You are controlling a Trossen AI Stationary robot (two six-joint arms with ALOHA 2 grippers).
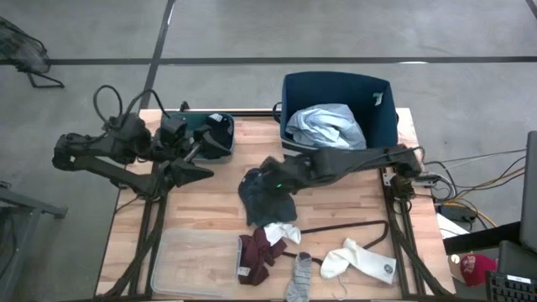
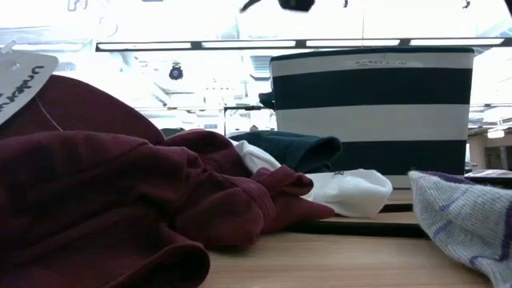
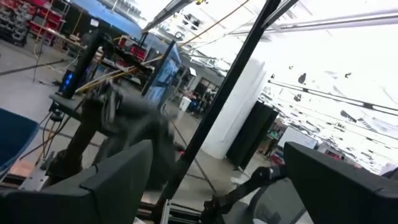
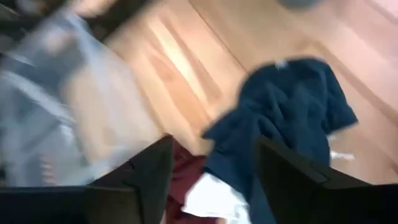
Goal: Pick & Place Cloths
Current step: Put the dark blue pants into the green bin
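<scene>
The right gripper (image 1: 267,170) is held over the middle of the tabletop, well above the dark navy garment (image 1: 267,200), with its arm stretched in from the right edge. In the right wrist view its two fingers (image 4: 146,171) are seen spread well apart with nothing between them, and the navy garment (image 4: 283,118) lies crumpled on the wood beyond them. The left gripper (image 1: 197,174) is parked near the left edge toward the far side; its fingers (image 3: 118,180) are seen wide apart and empty, pointed out at the room.

A light blue shirt (image 1: 325,127) is piled inside the dark blue basket (image 1: 382,126) at the far right corner. A maroon piece (image 1: 258,252) lies near the near edge, partly over the rim of the clear plastic tray (image 1: 189,260) at the near left. A white sock (image 1: 283,232) is tucked between the navy garment and the maroon piece. A grey sock (image 1: 299,278) hangs at the near edge, and a second white sock (image 1: 361,260) lies to its right. A thin black hanger (image 1: 369,235) rests between them.
</scene>
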